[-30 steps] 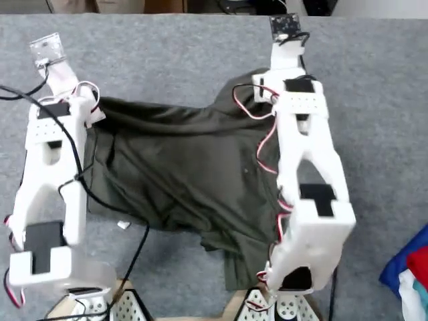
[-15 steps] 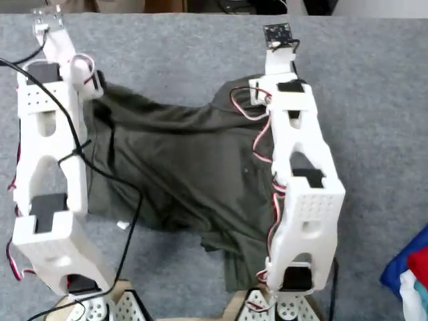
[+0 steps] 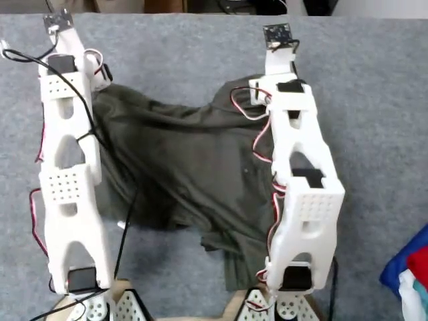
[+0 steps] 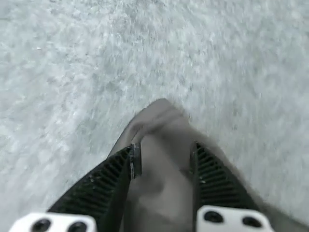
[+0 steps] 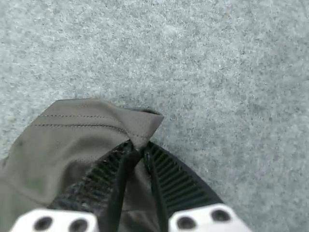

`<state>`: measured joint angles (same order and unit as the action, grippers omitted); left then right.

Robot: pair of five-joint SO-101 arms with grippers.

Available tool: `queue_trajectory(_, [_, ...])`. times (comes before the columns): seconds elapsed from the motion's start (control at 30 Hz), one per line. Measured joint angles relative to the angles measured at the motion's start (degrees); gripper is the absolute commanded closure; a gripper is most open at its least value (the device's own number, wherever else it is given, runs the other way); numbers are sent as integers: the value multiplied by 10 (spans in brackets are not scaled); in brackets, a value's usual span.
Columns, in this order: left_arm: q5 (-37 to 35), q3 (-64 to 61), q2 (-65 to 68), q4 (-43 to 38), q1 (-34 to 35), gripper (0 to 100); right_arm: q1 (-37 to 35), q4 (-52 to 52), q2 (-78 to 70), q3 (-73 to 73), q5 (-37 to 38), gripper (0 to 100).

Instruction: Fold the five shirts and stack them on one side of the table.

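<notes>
A dark olive shirt (image 3: 194, 160) lies crumpled across the middle of the grey table (image 3: 374, 100), stretched between the two arms. My left gripper (image 4: 163, 153) is at the far left, part open around a thick fold of the shirt's corner (image 4: 159, 121), which bulges past the fingertips. The left arm (image 3: 67, 134) covers the shirt's left edge. At the far middle my right gripper (image 5: 139, 155) is pinched tight on another shirt corner (image 5: 96, 125). The right arm (image 3: 297, 160) lies over the shirt's right side and hides that edge.
Several other shirts in blue, red and white (image 3: 409, 271) are bunched at the table's near right edge. Bare grey table surface lies to the far side and to the right of the right arm. Loose cables run along both arms.
The left arm has stretched out toward the far left corner, dragging its shirt corner with it. The right arm lowered slightly, then held still.
</notes>
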<state>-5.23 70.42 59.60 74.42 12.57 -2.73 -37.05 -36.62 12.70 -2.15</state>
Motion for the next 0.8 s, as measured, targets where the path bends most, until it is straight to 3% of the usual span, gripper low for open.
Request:
queue_trajectory(0.17, [-19,118,88,4,-3,822,0,0,0,0,0,994])
queue_trajectory(0.5, [-22,94,125,-27,-3,822,0,0,0,0,0,994])
queue_trajectory(0.7, [-22,82,127,-15,-3,971,0,0,0,0,0,994])
queue_trajectory(0.8, [-22,81,127,-4,-4,980,0,0,0,0,0,994])
